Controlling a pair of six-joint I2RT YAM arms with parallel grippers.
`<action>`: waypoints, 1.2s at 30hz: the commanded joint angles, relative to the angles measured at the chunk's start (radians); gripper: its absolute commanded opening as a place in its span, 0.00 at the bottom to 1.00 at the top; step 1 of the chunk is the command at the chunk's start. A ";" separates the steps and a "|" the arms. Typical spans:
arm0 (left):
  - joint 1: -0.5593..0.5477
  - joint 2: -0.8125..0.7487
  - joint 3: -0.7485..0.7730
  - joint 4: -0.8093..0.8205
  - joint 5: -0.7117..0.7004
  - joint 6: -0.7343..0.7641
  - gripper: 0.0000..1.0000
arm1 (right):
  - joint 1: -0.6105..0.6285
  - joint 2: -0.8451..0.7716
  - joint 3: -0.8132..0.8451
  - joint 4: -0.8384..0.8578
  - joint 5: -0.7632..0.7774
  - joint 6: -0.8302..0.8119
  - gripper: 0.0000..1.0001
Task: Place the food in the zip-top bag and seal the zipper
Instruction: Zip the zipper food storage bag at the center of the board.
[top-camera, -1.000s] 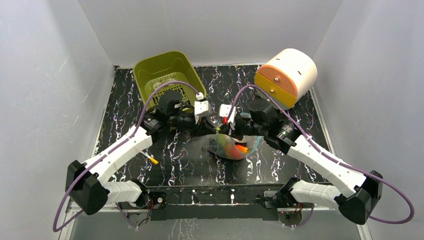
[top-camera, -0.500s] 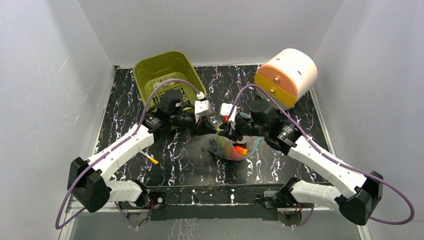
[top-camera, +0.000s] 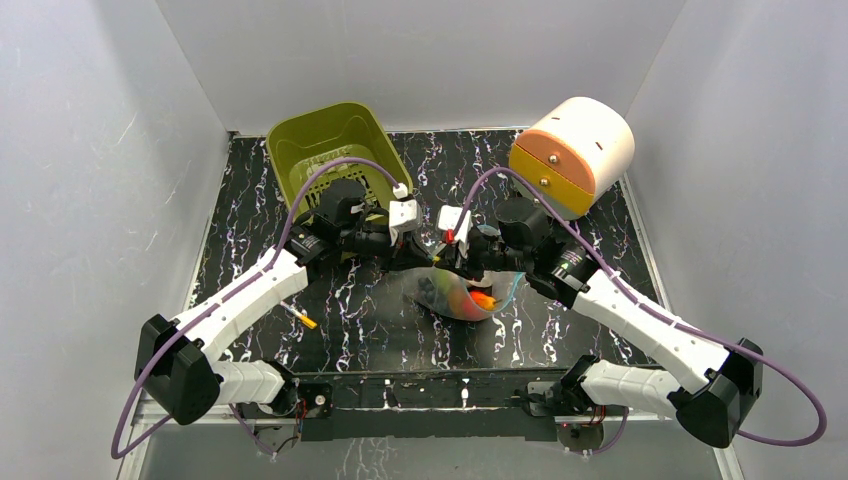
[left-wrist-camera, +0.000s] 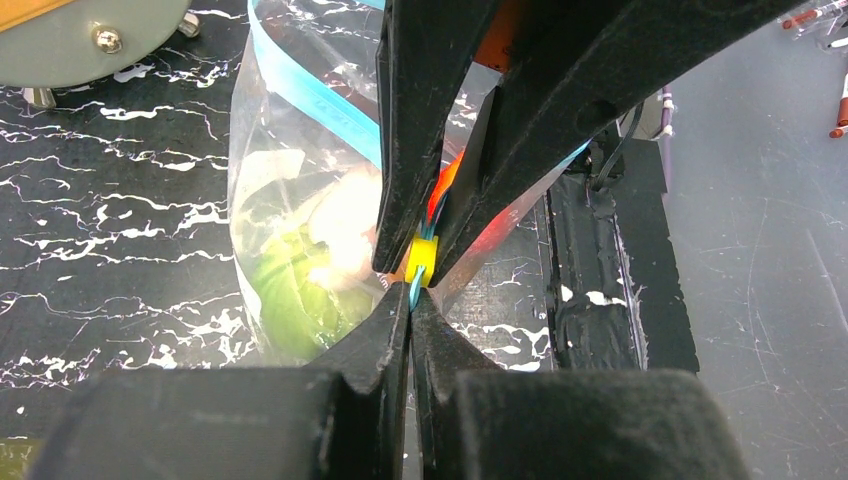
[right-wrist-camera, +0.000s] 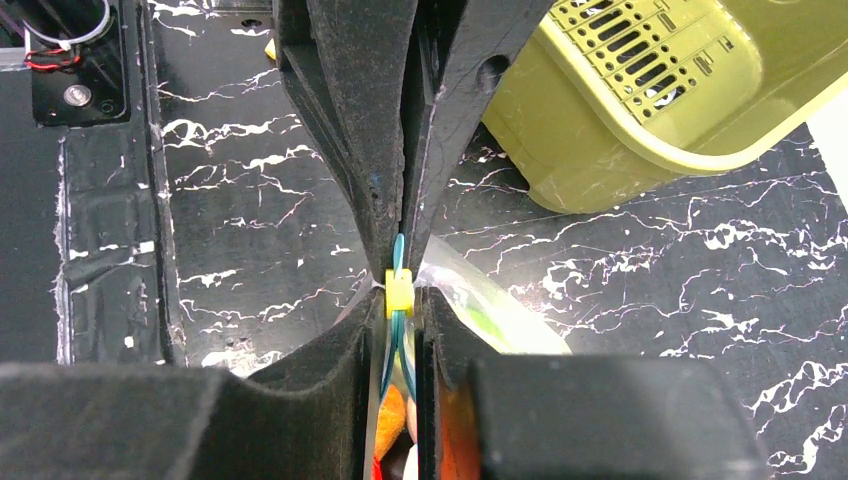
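Note:
The zip-top bag (top-camera: 458, 295) lies at the table's middle, with its mouth end lifted between both grippers. Through its clear plastic I see the pale-green cabbage (left-wrist-camera: 290, 290), a white piece (left-wrist-camera: 345, 225) and red and orange fruits (top-camera: 483, 297). My left gripper (left-wrist-camera: 410, 296) is shut on the end of the blue-teal zipper (left-wrist-camera: 310, 95). My right gripper (right-wrist-camera: 400, 298) faces it tip to tip and is shut on the zipper at its yellow end piece (right-wrist-camera: 399, 291). In the top view the two grippers meet (top-camera: 436, 262) above the bag.
An olive-green bin (top-camera: 325, 150) stands at the back left, just behind the left wrist. A round cream and orange drawer box (top-camera: 572, 152) stands at the back right. A thin yellow-tipped stick (top-camera: 300, 316) lies at the front left.
The right gripper has stayed in place at the zipper, facing the left gripper. The bag and the left arm have hardly moved.

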 joint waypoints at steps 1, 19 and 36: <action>0.006 -0.034 0.001 0.005 0.021 0.004 0.00 | 0.002 -0.015 0.034 0.082 0.008 0.024 0.17; 0.074 -0.076 -0.034 0.089 0.037 -0.116 0.00 | 0.007 -0.052 0.023 0.005 0.089 -0.036 0.00; 0.139 -0.082 -0.021 0.085 0.120 -0.084 0.07 | 0.007 -0.041 0.047 -0.012 0.034 -0.019 0.00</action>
